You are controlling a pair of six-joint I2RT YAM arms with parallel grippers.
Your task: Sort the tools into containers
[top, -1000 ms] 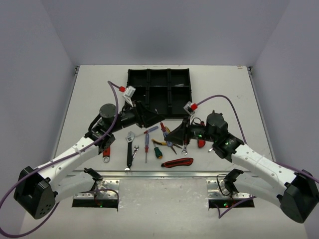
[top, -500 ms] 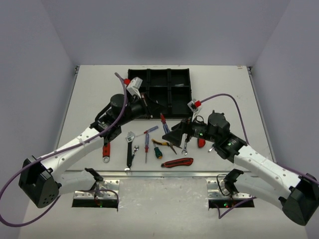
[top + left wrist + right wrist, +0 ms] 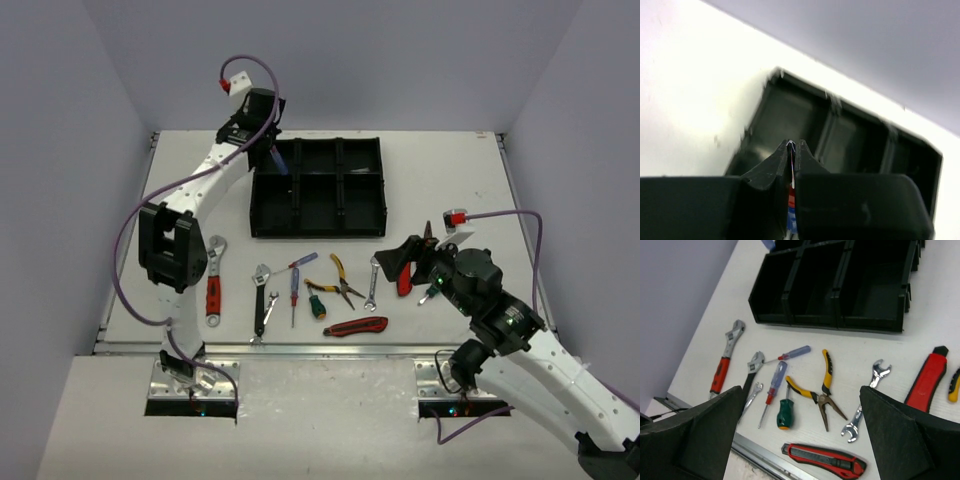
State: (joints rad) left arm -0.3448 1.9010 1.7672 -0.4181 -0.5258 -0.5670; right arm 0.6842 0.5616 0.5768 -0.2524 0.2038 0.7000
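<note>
My left gripper hangs over the far-left compartment of the black tray. In the left wrist view the gripper is shut on a thin screwdriver with a red and blue handle. My right gripper is open and empty above the table, over a red utility knife. Its wrist view shows yellow-handled pliers, a green screwdriver, two blue-handled screwdrivers, a silver spanner, a second red knife, a red-handled wrench and a black-handled wrench between the fingers.
The tools lie in a row along the near side of the table, close to its metal front edge. The tray stands behind them at the middle. Another yellow-handled tool lies at the far right.
</note>
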